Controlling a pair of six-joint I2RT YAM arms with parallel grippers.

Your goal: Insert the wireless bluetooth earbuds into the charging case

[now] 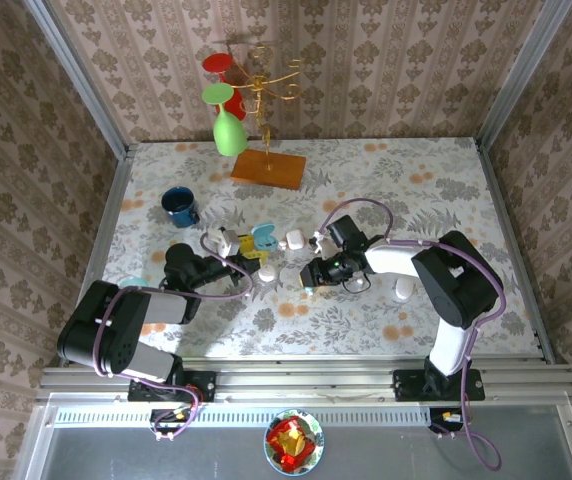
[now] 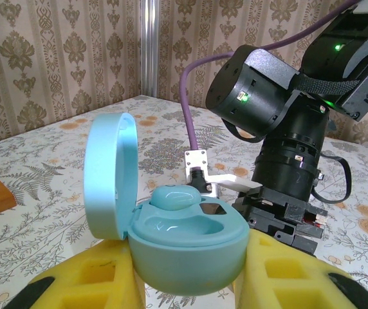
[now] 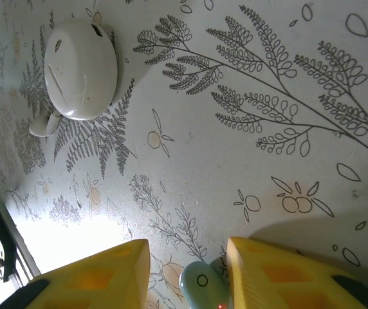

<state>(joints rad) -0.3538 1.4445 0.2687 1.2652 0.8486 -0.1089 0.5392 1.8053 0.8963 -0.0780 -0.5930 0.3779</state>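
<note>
My left gripper (image 2: 190, 273) is shut on a pale teal charging case (image 2: 190, 248), its yellow fingers (image 2: 97, 277) pressed against both sides. The case's lid (image 2: 110, 174) stands open at the left. One teal earbud (image 2: 174, 197) sits in the far socket; the near socket (image 2: 214, 207) is empty. From above, the case (image 1: 263, 238) is at the table's middle. A second teal earbud (image 3: 200, 286) with a small red light lies between the fingers of my open right gripper (image 3: 187, 273), close against the right finger (image 3: 280, 270) and apart from the left one.
A white case (image 3: 81, 67) with a white bud (image 3: 42, 125) beside it lies on the floral cloth ahead of the right gripper. A blue mug (image 1: 179, 206) stands at the left. A wooden stand (image 1: 268, 167) with hanging glasses is at the back. More white pieces (image 1: 293, 240) lie near the middle.
</note>
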